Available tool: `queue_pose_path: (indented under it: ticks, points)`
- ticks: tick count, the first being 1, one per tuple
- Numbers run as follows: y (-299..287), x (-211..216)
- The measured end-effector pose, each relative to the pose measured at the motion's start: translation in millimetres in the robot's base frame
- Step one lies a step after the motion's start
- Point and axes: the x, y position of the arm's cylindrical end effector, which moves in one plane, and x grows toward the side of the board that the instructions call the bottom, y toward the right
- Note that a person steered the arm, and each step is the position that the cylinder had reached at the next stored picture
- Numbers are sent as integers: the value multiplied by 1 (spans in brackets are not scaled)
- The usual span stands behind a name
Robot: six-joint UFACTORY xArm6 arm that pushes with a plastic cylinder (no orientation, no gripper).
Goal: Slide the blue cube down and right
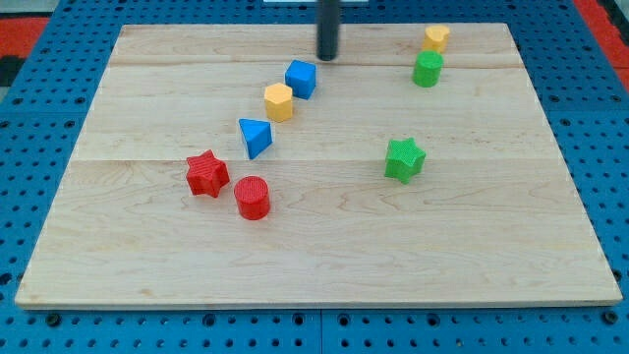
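The rod's tip [327, 56] sits near the wooden board [314, 246]'s top edge, just up and right of the blue cube [302, 79], not touching it, holding nothing. The cube lies beside the yellow hexagonal block [279, 102], with the blue triangular block [255, 137] lower left.

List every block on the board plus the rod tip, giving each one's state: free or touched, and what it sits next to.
my tip: on board, up-right of blue cube, apart
blue cube: untouched, close beside yellow hexagon
yellow hexagon: free
blue triangle: free
red star: free
red cylinder: free
green star: alone
green cylinder: just below small yellow block
small yellow block: free
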Motion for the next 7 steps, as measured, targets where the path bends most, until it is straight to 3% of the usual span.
queue_pose_path:
  ticks: [1,2,4,7]
  points:
    - [-45,21]
    - [-40,40]
    - [27,76]
    - [61,93]
